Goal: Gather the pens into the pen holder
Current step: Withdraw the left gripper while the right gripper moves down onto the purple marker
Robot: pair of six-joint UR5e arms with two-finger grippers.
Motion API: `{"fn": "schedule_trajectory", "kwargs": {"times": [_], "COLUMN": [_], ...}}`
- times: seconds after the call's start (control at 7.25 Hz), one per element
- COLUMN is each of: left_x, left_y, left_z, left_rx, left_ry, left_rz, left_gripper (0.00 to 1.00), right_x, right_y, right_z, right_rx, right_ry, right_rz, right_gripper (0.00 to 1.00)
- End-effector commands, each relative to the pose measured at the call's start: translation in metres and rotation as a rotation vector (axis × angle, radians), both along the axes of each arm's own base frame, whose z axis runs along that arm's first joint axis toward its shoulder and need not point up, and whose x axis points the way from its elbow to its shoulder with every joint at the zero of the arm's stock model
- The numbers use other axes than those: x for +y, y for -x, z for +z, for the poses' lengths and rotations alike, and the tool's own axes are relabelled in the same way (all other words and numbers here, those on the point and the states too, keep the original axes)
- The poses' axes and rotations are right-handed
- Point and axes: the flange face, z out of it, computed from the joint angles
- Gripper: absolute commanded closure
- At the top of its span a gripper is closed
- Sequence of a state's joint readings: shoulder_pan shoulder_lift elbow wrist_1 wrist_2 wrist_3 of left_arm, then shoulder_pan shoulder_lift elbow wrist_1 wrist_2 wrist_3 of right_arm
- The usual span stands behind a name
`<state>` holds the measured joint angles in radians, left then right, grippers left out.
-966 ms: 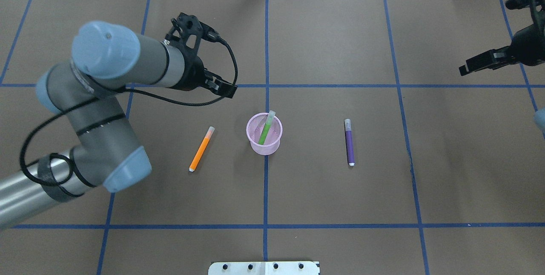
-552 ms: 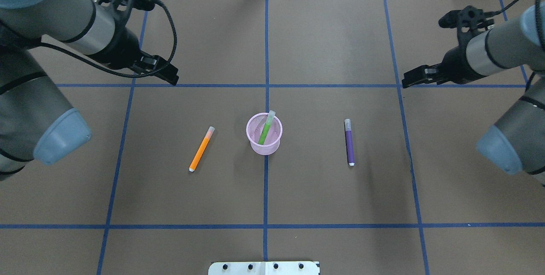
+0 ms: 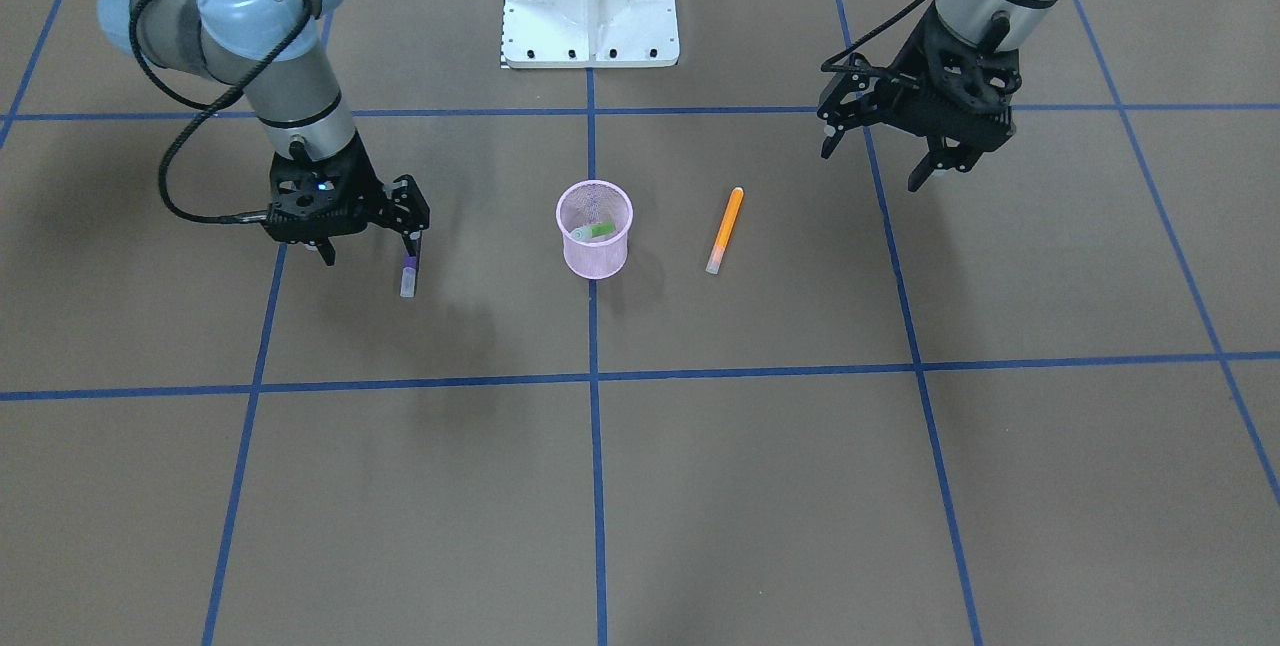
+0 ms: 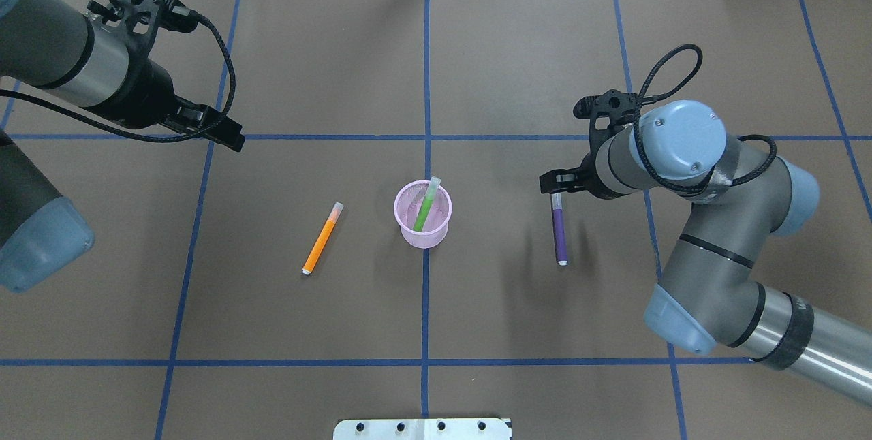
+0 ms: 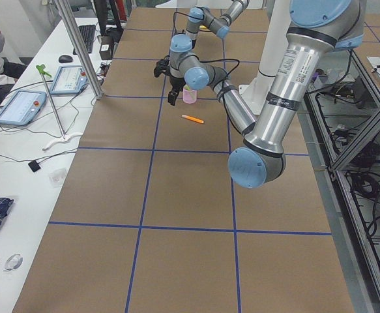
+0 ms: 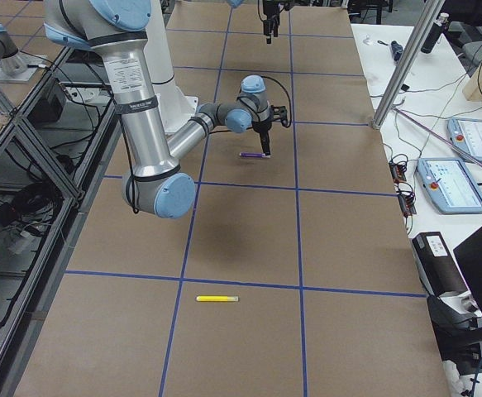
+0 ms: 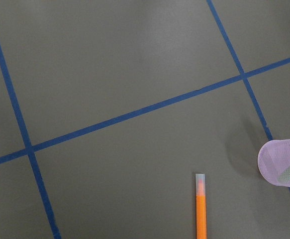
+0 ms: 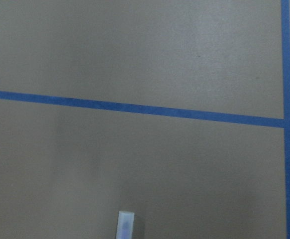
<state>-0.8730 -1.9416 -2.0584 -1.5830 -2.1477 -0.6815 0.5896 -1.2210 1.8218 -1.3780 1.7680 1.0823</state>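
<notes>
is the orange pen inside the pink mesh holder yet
No, the orange pen lies flat on the table apart from the pen holder, which holds only the green pen.

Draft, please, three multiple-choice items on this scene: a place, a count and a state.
1. Where is the green pen? A on the table; B in the pen holder; C in a gripper.
2. How many pens lie on the table? A one; B two; C three.
3. How is the right gripper? A open; B shut on a pen; C shut, empty.
B: it leans inside the mesh cup. C: the orange pen, the purple pen and the yellow pen lie flat. A: its fingers stand apart.
</notes>
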Motion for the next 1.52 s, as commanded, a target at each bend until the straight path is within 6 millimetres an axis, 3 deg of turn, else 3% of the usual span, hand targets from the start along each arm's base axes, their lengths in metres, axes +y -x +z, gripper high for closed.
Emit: {"fn": "schedule_trajectory", "kwargs": {"times": [0.0, 0.14, 0.28, 0.69, 1.38], "left_x": [0.001, 0.001, 0.002, -0.002, 0.0], "left_y": [-0.001, -0.001, -0.002, 0.0, 0.001], "left_z": [-0.003, -0.003, -0.003, -0.001, 0.0], "left_rx": [0.004, 0.004, 0.004, -0.027, -0.027], "left_ry": [-0.001, 0.001, 0.001, -0.021, -0.021], "left_rz": [-0.001, -0.001, 0.002, -0.058, -0.058], "left_gripper": [0.0, 0.0, 0.0, 0.0, 0.0], "right_x": [0.015, 0.027, 0.027, 0.032, 0.032], "right_y": [0.034, 0.044, 0.044, 0.041, 0.043], "right_z": [-0.005, 0.001, 0.0, 0.025, 0.031], "right_rx": [0.001, 0.007, -0.015, -0.013, -0.001], "right_ry": [0.034, 0.061, 0.057, 0.07, 0.074], "right_rz": [0.003, 0.031, 0.044, 0.054, 0.054], "right_gripper": [0.13, 0.22, 0.27, 0.42, 0.52]}}
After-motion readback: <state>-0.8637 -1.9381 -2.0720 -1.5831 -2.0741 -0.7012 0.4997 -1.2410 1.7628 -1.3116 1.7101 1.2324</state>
